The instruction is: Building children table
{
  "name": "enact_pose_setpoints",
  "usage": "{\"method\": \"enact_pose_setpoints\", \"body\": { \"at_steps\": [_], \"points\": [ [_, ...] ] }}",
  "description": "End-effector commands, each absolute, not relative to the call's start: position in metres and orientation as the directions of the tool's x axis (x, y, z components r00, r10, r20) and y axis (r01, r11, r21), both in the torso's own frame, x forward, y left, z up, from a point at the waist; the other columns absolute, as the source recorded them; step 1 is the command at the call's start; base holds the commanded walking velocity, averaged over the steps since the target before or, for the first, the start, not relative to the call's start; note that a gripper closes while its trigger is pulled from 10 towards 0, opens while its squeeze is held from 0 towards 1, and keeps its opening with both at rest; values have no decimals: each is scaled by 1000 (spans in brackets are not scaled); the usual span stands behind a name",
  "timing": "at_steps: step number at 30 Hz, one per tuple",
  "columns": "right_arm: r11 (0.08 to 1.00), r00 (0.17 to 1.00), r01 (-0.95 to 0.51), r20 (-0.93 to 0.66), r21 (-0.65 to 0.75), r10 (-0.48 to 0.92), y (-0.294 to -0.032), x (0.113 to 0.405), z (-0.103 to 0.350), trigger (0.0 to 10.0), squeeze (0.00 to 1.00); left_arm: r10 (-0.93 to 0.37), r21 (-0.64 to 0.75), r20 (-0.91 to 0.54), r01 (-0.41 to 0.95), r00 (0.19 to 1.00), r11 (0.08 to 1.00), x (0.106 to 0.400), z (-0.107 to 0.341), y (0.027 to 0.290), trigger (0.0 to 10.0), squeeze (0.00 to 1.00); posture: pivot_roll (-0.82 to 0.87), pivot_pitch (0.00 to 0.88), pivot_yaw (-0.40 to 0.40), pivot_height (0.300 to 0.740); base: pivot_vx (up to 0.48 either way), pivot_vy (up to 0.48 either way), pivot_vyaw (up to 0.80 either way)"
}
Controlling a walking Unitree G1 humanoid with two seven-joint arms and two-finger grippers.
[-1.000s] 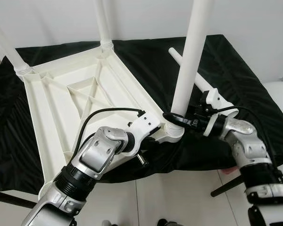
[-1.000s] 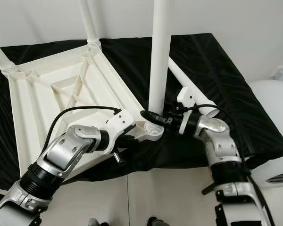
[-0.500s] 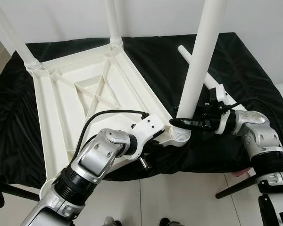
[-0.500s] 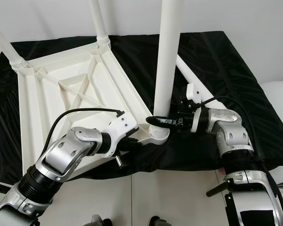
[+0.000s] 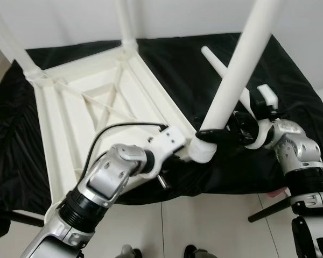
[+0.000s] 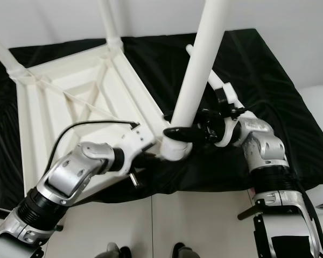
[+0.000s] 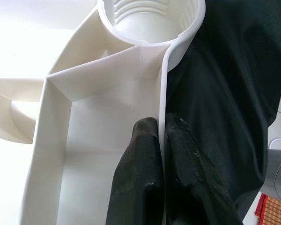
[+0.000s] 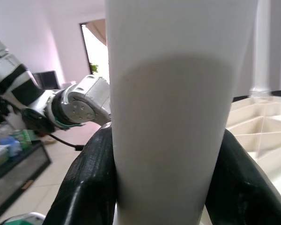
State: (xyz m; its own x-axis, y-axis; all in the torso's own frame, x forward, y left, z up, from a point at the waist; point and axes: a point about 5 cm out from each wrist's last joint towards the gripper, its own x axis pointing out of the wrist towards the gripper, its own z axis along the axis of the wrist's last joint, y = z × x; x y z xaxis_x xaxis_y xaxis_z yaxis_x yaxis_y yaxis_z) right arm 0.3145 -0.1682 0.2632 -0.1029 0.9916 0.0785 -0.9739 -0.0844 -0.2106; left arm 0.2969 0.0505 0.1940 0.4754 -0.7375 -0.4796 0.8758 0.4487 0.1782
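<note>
The white plastic table [image 5: 97,91] lies upside down on a black cloth [image 5: 280,70]. Two white legs [image 5: 126,21] stand in its far corners. My right gripper [image 5: 214,134] is shut on a third white leg [image 5: 237,75] near its lower end. That leg leans to the right, its foot just above the near right corner socket [image 5: 203,152]. The socket [image 7: 150,18] looks hollow, with threads inside. My left gripper [image 7: 160,126] is shut on the table's thin rim wall just beside that socket. In the right wrist view the black fingers [image 8: 91,187] clasp the leg [image 8: 178,117] from both sides.
A spare white leg [image 5: 212,59] lies on the cloth behind the held one. The cloth's front edge drops to a tiled floor [image 5: 215,226]. A dark rod [image 5: 269,209] slants near the floor at the right, and a round white object [image 6: 320,102] sits at the far right.
The held leg has tipped from upright to leaning right, and its foot has come up off the corner socket. The left gripper keeps its hold on the rim. The camera shifted slightly.
</note>
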Motion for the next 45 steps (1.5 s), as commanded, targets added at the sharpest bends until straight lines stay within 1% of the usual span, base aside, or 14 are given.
{"method": "enact_pose_setpoints", "body": {
  "at_steps": [1,6,11,12,13,14,16,17,20,23,25,31,41,45],
  "points": [
    [-133,-145,-959,33,-250,989,-161,309,265,10000,0,-681,176,-504,835,531,522,300,187,59,10000,0,14,216,99,740,0,0,0],
    [-141,-147,-956,3,-255,989,-160,308,263,10000,0,-681,174,-505,835,531,522,301,187,59,10000,0,12,215,100,740,0,0,0],
    [-83,-87,-963,4,-257,996,-163,314,262,10000,0,-680,174,-503,833,533,525,301,188,59,10000,0,8,215,97,740,0,0,0],
    [-37,-40,-963,3,-268,999,-162,318,261,10000,0,-680,174,-503,833,534,525,301,188,59,10000,0,7,213,96,740,0,0,0],
    [-37,-40,-963,3,-268,999,-162,318,261,10000,0,-680,174,-503,833,534,525,301,188,59,10000,0,7,213,96,740,0,0,0],
    [15,11,-962,14,-272,1000,-160,323,260,10000,0,-680,174,-501,832,535,527,302,188,59,10000,0,6,213,92,740,0,0,0],
    [15,11,-962,14,-272,1000,-160,323,260,10000,0,-680,174,-501,832,535,527,302,188,59,10000,0,6,213,92,740,0,0,0],
    [75,67,-960,37,-269,997,-158,326,258,10000,0,-681,173,-498,831,537,529,302,188,59,10000,0,4,212,88,740,0,0,0],
    [121,109,-955,61,-269,992,-156,328,255,10000,0,-681,173,-496,830,539,530,302,188,59,10000,0,1,211,86,740,0,0,0],
    [249,222,-931,129,-268,967,-152,334,249,10000,0,-684,172,-492,830,540,531,301,188,58,10000,0,-5,206,84,740,0,0,0],
    [277,247,-924,142,-264,959,-151,336,247,10000,0,-684,172,-490,830,540,531,301,188,58,10000,0,-5,204,82,740,0,0,0],
    [309,289,-923,116,-230,950,-154,336,233,10000,0,-687,170,-488,831,538,530,300,187,56,10000,0,-9,197,81,740,0,0,0],
    [308,309,-926,32,-219,951,-159,329,214,10000,0,-681,175,-487,824,548,539,303,187,58,10000,0,-21,199,71,740,0,0,0],
    [348,353,-907,22,-238,935,-164,332,215,10000,0,-681,176,-484,824,549,539,304,187,58,10000,0,-35,201,71,740,0,0,0]
  ]
}}
